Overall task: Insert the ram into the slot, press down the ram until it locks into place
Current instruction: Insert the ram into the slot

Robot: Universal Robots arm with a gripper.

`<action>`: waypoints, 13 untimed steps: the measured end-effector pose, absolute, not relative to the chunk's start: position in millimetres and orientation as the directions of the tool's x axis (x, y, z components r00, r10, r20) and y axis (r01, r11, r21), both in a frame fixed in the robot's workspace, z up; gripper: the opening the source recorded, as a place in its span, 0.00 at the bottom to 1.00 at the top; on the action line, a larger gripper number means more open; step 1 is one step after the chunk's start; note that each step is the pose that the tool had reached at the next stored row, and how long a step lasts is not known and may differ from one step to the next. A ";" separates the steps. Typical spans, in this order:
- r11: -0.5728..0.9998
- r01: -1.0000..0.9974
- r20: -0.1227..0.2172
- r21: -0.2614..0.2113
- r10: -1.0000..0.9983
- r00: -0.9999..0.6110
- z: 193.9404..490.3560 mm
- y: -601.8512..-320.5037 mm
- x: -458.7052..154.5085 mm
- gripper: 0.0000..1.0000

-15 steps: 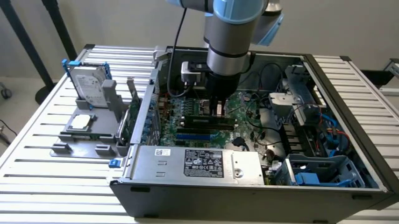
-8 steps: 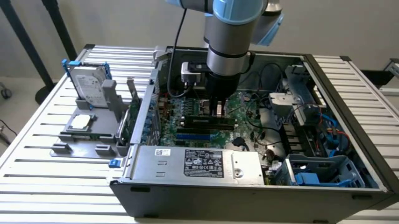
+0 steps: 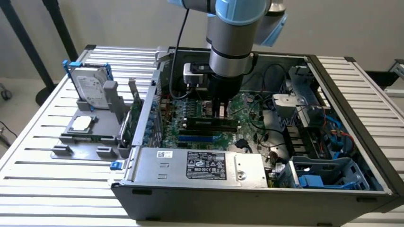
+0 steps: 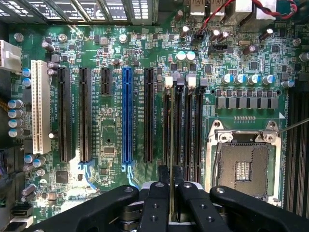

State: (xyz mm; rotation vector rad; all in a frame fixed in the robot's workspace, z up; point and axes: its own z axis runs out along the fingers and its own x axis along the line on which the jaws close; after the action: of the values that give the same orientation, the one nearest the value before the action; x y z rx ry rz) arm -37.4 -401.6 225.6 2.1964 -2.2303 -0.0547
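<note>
Silver arm, exterior view: reaching straight down into the open computer case, which is sitting on a slatted metal table.
Gripper: hanging low over the motherboard, at the black memory sockets just beside the blue slot.
Hard drive: standing outside the case, toward the exterior view's left.
Fingers, wrist view: pressing in on both faces of the ram, gripping it with barely any gap.
Ram: standing on edge, lying lengthwise along the slot, beside three matching black sockets.
Seating: not showing whether the end clips are locking.
</note>
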 end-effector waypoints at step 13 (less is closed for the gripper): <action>0.012 -0.999 -0.017 0.032 -1.000 -0.013 222.7 -402.0 -38.7 0.14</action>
State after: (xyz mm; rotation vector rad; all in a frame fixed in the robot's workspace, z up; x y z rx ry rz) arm -38.7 -402.0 222.7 2.1996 -2.2273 -0.0546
